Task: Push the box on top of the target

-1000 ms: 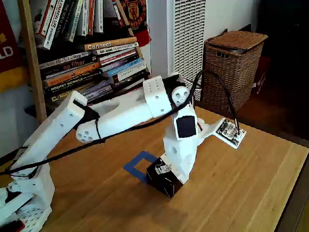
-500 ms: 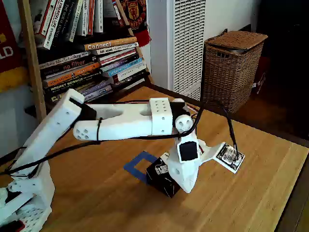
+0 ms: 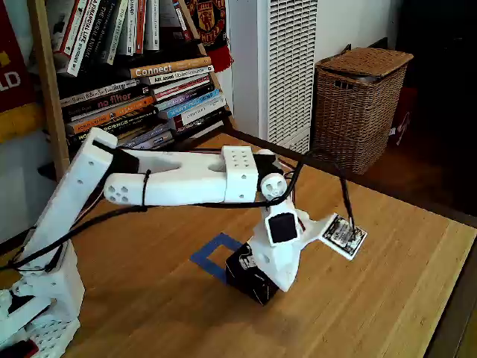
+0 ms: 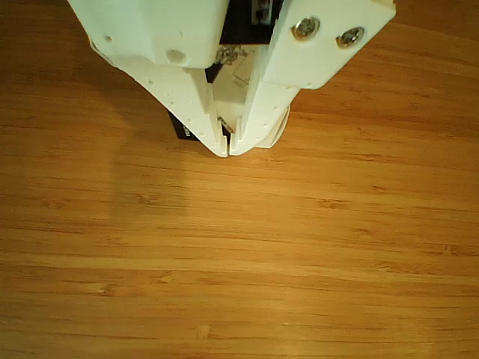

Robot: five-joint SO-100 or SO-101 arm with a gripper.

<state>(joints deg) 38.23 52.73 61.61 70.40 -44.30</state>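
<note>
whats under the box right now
The small black cardboard box rests on the bare wooden table, beside the blue tape square. The white gripper hides its right side, so contact there stays unseen.

Home living room, crowded bookshelf [image 3: 141, 82], wicker basket [image 3: 358, 104], white heater [image 3: 279, 67], wooden table [image 3: 373, 298]

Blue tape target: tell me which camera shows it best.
The fixed view. There the target lies on the table as a blue outline, its near corner hidden by the box. The other view looks down past the shut tool at bare wood and a sliver of box; no tape is visible there.
</note>
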